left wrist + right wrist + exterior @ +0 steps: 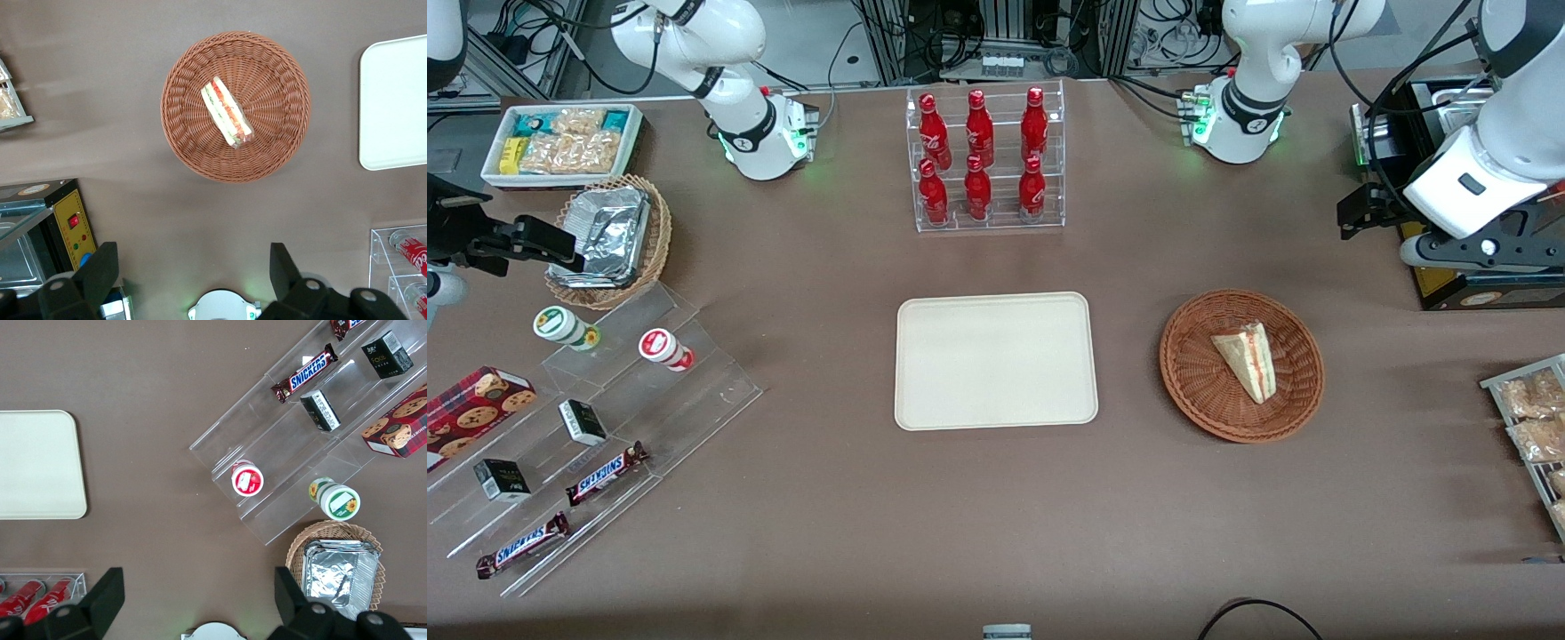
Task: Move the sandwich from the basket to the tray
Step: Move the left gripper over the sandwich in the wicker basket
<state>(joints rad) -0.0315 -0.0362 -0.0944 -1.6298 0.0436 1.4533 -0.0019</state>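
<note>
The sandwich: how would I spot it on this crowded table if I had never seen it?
Find the cream tray mid-table; beside it, toward the working arm's end, sits a round reddish-brown basket. The sandwich lies inside: a pale triangular wedge with red and green filling, the only thing in it. The claw hangs open, high above the table near the basket.

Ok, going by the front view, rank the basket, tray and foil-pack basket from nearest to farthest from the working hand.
Hand is open, raised at the working arm's end.
1. Basket, holding the sandwich, nearest.
2. Tray, mid-table.
3. Foil-pack basket, toward the parked arm's end.

White arm (1489, 173), black claw (193, 280), green base lights
</note>
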